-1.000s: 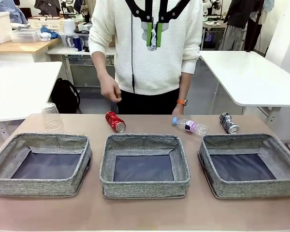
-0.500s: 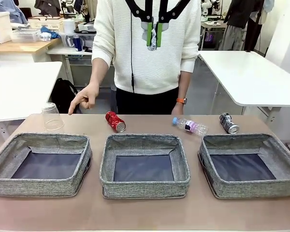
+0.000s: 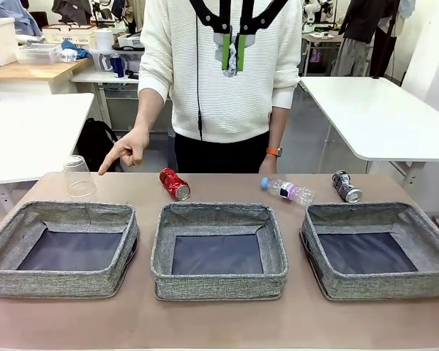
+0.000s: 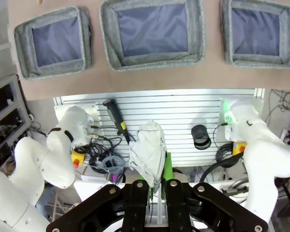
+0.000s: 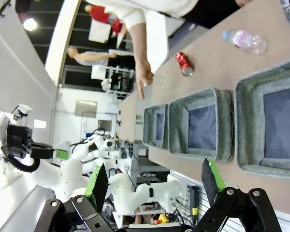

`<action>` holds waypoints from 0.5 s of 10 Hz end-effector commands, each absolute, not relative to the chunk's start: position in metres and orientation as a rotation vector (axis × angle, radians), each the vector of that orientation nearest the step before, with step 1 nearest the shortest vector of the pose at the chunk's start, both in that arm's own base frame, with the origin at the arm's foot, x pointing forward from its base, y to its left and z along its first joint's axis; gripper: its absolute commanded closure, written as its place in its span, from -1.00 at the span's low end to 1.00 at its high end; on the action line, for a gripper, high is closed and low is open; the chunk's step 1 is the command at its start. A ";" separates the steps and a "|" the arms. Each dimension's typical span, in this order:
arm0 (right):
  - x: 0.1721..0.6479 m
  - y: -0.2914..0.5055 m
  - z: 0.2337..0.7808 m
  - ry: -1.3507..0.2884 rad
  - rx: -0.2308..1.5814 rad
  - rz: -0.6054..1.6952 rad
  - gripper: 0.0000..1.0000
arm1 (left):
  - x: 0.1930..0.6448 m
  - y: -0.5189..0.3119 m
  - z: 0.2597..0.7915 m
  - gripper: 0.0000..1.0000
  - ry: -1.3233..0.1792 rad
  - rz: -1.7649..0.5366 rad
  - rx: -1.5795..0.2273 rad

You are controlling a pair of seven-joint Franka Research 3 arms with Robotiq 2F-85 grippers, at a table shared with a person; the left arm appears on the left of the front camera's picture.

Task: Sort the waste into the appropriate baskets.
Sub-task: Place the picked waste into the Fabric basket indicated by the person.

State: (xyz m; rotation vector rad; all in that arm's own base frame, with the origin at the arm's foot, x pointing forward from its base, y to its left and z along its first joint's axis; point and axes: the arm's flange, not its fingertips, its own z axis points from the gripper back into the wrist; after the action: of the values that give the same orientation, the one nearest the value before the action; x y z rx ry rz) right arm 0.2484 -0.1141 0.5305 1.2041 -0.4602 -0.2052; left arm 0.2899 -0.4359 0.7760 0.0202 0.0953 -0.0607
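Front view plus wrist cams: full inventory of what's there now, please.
baskets: three, grey woven; row along near side of table, left, middle, right
cup: one, clear, upside down; behind left basket
red can: one; on its side behind middle basket
bottle: one, clear, blue cap, purple label; lying beyond gap between middle and right baskets
dark can: one; lying behind right basket
paper wad: one, white; in left gripper
table: one, brown
person's hand: one; index finger pointing toward cup
left gripper: shut on paper wad
right gripper: open, empty

1. Bright, even overhead light; only soft shadows beside the baskets [image 3: 219, 281] on the tabletop [image 3: 219, 322].
2. Front view sharp throughout.
3. Wrist views bow at their edges; one lamp [image 5: 30, 24] glares white.
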 end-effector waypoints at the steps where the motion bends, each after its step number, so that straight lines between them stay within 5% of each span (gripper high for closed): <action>1: 0.251 -0.114 0.532 -0.484 1.221 -0.184 -1.00 | 0.290 -0.436 0.776 0.80 0.095 -0.061 0.020; 5: 0.251 -0.114 0.532 -0.484 1.221 -0.184 -1.00 | 0.310 -0.305 0.722 0.80 -0.061 -0.185 0.029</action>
State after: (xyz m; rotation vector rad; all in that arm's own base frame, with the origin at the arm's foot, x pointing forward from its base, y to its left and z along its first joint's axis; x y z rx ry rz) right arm 0.2485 -0.1140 0.5304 1.2038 -0.4599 -0.2054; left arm 0.3269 -0.3789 0.7853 0.0618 -0.0026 -0.1565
